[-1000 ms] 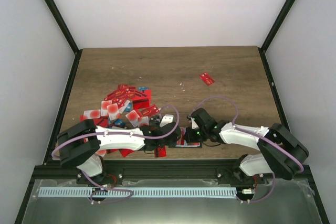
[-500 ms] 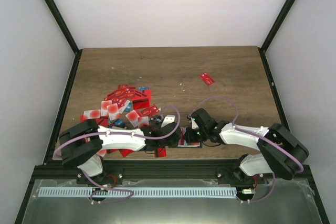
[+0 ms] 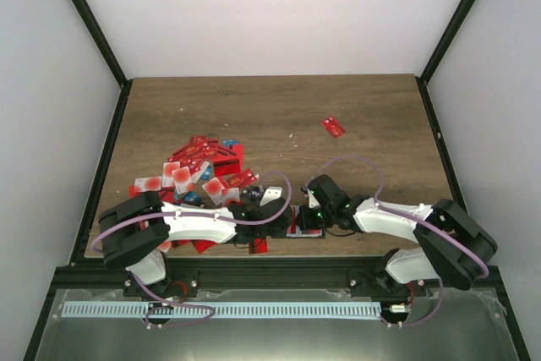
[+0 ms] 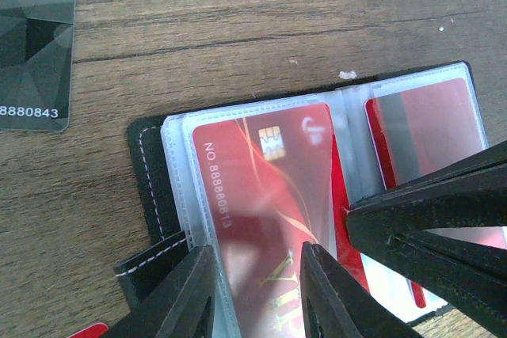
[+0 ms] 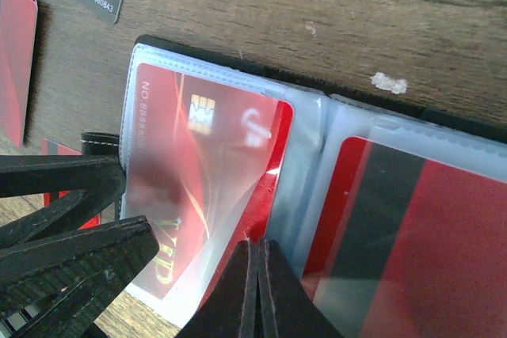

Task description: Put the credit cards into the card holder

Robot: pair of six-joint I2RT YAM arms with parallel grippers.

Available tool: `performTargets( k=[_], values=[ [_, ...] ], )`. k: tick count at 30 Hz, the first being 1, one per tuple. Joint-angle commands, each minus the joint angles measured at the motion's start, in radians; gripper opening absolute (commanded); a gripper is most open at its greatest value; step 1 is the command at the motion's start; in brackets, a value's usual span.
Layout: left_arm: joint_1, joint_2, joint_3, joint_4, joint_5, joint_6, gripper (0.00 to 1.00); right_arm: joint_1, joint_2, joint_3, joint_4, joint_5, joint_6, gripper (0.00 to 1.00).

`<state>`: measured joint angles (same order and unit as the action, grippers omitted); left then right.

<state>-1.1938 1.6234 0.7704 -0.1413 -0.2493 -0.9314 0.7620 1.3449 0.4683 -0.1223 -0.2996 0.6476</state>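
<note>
The left arm and right arm have glossy white shells with black joints. A thin purple cable loops along each. Their fingers are matte black, finely ribbed wedges.

The open card holder lies at the table's near edge, about midway along it. One credit card sits in its left pocket, a second card in its right. A pile of credit cards spreads to its left. A lone card lies behind, toward the far right corner.
</note>
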Motion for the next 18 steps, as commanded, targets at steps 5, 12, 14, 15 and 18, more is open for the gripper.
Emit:
performTargets(
  k=[5, 12, 14, 15, 18],
  values=[
    [-0.006, 0.020, 0.010, 0.035, 0.038, 0.012, 0.32, 0.007, 0.025, -0.030, -0.029, 0.042, 0.001, 0.01],
    [-0.006, -0.004, 0.021, 0.041, 0.048, 0.020, 0.32, 0.007, 0.016, -0.021, -0.042, 0.045, -0.001, 0.01],
    [-0.006, -0.004, 0.026, 0.040, 0.049, 0.023, 0.32, 0.007, 0.011, -0.019, -0.047, 0.048, -0.002, 0.01],
    [-0.006, -0.002, 0.028, 0.040, 0.051, 0.023, 0.32, 0.007, 0.006, -0.018, -0.050, 0.050, -0.002, 0.01],
    [-0.006, -0.002, 0.033, 0.043, 0.054, 0.025, 0.32, 0.007, -0.001, -0.013, -0.059, 0.056, -0.002, 0.01]
  ],
)
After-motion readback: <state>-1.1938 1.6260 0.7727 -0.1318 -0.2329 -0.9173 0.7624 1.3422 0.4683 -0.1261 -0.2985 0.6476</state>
